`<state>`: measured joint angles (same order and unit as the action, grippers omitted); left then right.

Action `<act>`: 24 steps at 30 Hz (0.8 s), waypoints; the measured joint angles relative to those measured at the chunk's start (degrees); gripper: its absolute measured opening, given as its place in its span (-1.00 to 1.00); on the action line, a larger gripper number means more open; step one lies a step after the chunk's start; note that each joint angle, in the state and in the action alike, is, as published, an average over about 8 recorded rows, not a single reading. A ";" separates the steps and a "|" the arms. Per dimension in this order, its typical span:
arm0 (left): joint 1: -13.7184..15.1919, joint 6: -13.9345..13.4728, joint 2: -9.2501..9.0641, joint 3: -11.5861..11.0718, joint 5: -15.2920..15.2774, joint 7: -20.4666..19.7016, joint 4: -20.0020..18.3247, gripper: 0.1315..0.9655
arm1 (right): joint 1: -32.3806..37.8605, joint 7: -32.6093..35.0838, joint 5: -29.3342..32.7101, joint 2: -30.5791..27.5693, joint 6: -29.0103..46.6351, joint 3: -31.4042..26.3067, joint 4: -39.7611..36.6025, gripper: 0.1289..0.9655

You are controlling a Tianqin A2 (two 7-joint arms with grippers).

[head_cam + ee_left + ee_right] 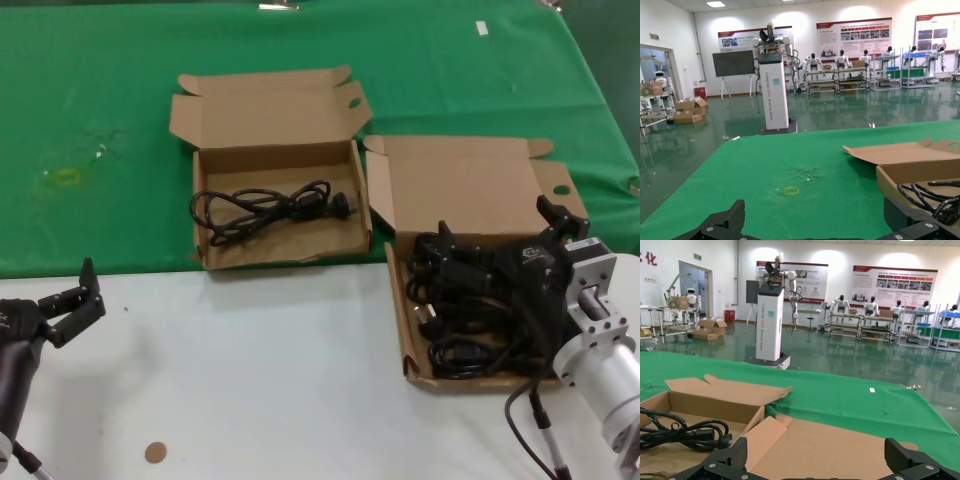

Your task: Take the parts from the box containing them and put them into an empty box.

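The longer cardboard box (398, 300) on the right holds a pile of several black power cords (470, 310). My right gripper (498, 228) hangs over that pile, open, nothing between its fingers; its wrist view looks across this box's raised lid (830, 445). The smaller box (205, 215) at centre left holds one coiled cord (265, 208), also seen as cord (685, 432) and cord (935, 197). My left gripper (72, 305) rests open and empty over the white table at the near left, apart from both boxes.
Only the longer box straddles the border between the green cloth (100, 120) and the white tabletop (250, 380). Both boxes' lids stand open toward the far side. A small brown disc (154, 452) lies on the white surface near the front.
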<state>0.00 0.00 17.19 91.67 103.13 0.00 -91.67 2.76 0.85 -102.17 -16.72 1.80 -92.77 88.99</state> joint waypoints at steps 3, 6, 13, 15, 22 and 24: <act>0.00 0.00 0.00 0.00 0.00 0.00 0.00 1.00 | 0.00 0.00 0.00 0.00 0.00 0.00 0.00 1.00; 0.00 0.00 0.00 0.00 0.00 0.00 0.00 1.00 | 0.00 0.00 0.00 0.00 0.00 0.00 0.00 1.00; 0.00 0.00 0.00 0.00 0.00 0.00 0.00 1.00 | 0.00 0.00 0.00 0.00 0.00 0.00 0.00 1.00; 0.00 0.00 0.00 0.00 0.00 0.00 0.00 1.00 | 0.00 0.00 0.00 0.00 0.00 0.00 0.00 1.00; 0.00 0.00 0.00 0.00 0.00 0.00 0.00 1.00 | 0.00 0.00 0.00 0.00 0.00 0.00 0.00 1.00; 0.00 0.00 0.00 0.00 0.00 0.00 0.00 1.00 | 0.00 0.00 0.00 0.00 0.00 0.00 0.00 1.00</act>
<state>0.00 0.00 17.19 91.67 103.13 0.00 -91.67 2.76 0.85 -102.17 -16.72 1.80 -92.77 88.99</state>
